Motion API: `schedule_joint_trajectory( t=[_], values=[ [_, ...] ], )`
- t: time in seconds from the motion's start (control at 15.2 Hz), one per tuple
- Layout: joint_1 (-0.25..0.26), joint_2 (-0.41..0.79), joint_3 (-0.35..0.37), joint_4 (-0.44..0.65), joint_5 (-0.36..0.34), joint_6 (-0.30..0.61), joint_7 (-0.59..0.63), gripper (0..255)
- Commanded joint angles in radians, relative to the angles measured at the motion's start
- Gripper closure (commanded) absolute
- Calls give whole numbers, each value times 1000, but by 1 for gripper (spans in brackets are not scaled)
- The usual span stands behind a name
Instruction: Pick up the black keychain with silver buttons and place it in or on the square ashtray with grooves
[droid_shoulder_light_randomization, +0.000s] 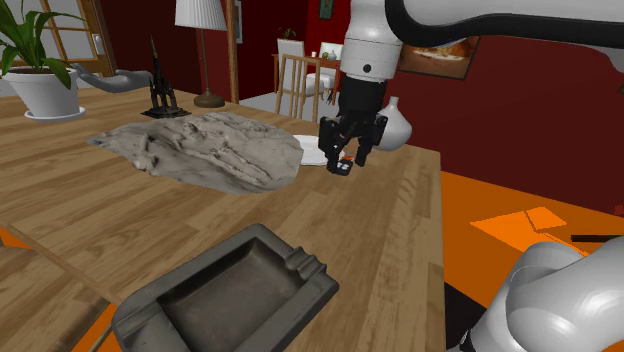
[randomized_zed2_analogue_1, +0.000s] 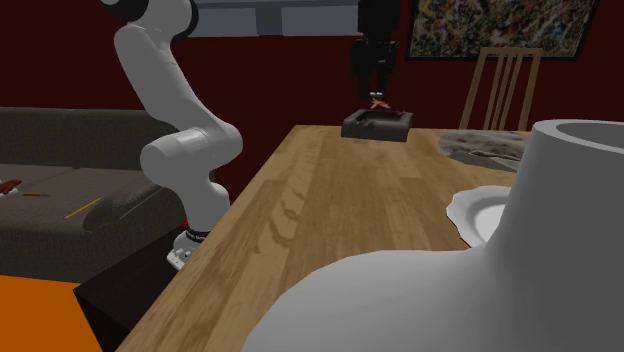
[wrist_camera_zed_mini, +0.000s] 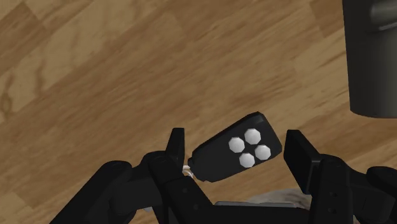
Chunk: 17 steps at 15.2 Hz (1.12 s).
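The black keychain (wrist_camera_zed_mini: 235, 153) with several silver buttons hangs tilted between my fingers, a little above the wooden table (droid_shoulder_light_randomization: 380, 230). My gripper (droid_shoulder_light_randomization: 350, 155) is shut on the keychain (droid_shoulder_light_randomization: 343, 168). The square dark grey ashtray (droid_shoulder_light_randomization: 230, 295) with grooved rims stands near the table's end, at the shoulder view's bottom. In the second exterior view the gripper (randomized_zed2_analogue_1: 377, 88) hovers just above the ashtray (randomized_zed2_analogue_1: 378, 125) at the table's far end. One corner of the ashtray (wrist_camera_zed_mini: 372, 57) shows in the wrist view, off to the side of the gripper (wrist_camera_zed_mini: 238, 154).
A grey rumpled lump (droid_shoulder_light_randomization: 205, 150) lies on the table at the shoulder view's left of the gripper. Behind the gripper stands a white vase (droid_shoulder_light_randomization: 392, 125). A potted plant (droid_shoulder_light_randomization: 45, 90) and a dark tower figurine (droid_shoulder_light_randomization: 160, 95) stand further back.
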Motion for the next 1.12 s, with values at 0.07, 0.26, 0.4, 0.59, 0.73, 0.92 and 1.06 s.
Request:
schedule_joint_trajectory(
  t=[0.07, 0.26, 0.4, 0.59, 0.73, 0.92, 1.06],
  values=[
    [19, 17, 59, 27, 21, -3, 76, 255],
    [36, 47, 121, 66, 37, -4, 154, 255],
    [45, 73, 164, 98, 43, -4, 208, 255],
    [57, 122, 230, 154, 45, -4, 291, 255],
    [63, 161, 277, 197, 40, -5, 349, 255],
    [73, 232, 352, 271, 19, -6, 441, 255],
    [80, 289, 404, 327, -6, -8, 507, 255]
  ],
)
